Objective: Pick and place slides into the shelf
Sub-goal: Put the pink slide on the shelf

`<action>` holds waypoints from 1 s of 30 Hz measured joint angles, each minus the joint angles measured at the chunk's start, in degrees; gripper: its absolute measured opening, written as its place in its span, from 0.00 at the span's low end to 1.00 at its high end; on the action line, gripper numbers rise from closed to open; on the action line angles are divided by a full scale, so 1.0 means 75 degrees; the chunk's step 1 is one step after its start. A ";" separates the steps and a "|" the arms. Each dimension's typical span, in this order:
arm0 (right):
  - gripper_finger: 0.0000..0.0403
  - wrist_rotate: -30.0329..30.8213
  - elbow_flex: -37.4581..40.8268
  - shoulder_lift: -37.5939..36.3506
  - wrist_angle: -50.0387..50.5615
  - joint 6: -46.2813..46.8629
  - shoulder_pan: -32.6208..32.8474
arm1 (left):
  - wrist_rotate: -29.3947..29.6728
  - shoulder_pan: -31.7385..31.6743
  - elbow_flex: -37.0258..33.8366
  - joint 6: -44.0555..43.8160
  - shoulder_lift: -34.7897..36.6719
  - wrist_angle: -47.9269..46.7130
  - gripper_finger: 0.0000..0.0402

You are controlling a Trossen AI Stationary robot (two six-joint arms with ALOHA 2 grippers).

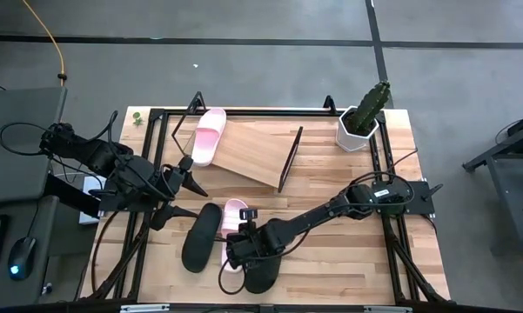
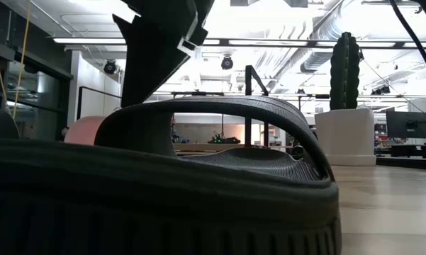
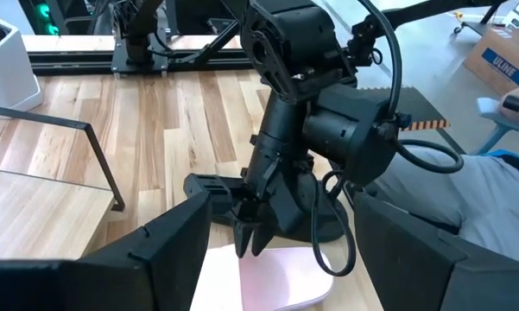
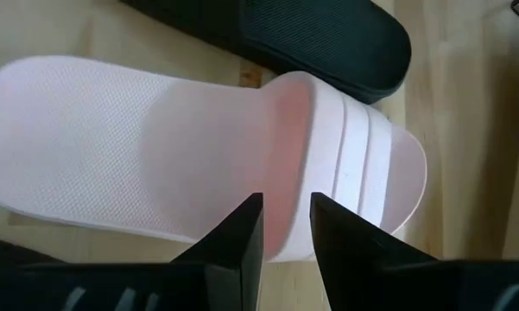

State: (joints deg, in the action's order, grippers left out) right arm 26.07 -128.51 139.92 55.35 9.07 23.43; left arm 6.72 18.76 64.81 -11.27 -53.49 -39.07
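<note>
One pale pink slide [image 1: 209, 135] lies on the shelf [image 1: 257, 155], a slanted wooden board in a black wire frame. The second pink slide [image 1: 235, 211] [image 4: 155, 138] lies flat on the table between two black slides [image 1: 200, 236] [image 1: 263, 271]. My right gripper [image 1: 241, 236] [image 4: 287, 212] points down over this pink slide at the opening edge of its strap, fingers open by a narrow gap. My left gripper [image 1: 200, 200] [image 3: 281, 259] is partly open, left of the pink slide and facing it. The near black slide [image 2: 198, 177] fills the low view. My right gripper comes from above, with one finger [image 4: 246, 233] over the footbed and the other [image 4: 328, 233] over the strap's edge [image 4: 285, 130]. I cannot tell whether the tips touch the slide. The slide lies flat on the table.
A cactus in a white pot [image 1: 362, 122] stands at the table's far right corner. The shelf's wire frame [image 1: 289, 158] rises at the board's right end. In the left wrist view a person's sleeve [image 3: 509, 168] shows beyond the table.
</note>
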 joint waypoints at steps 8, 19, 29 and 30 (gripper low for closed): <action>0.22 0.0132 0.0000 0.0035 -0.0008 0.0110 -0.0002 | 0.0000 0.0000 0.0000 0.0000 0.0002 -0.0003 0.66; 0.22 0.0769 -0.0003 0.0430 0.0078 -0.0010 0.0002 | -0.0003 0.0000 0.0000 0.0003 -0.0001 -0.0012 0.66; 0.22 0.1282 -0.0003 0.0440 0.0100 0.0215 -0.0004 | -0.0003 0.0001 0.0000 0.0002 -0.0001 -0.0012 0.66; 0.22 0.1290 -0.0003 0.0440 0.0096 0.0217 -0.0006 | -0.0003 0.0000 0.0000 0.0003 -0.0001 -0.0012 0.66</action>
State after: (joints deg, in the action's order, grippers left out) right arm 35.75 -128.53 143.22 56.07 10.70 23.39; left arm 6.70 18.77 64.82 -11.25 -53.49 -39.16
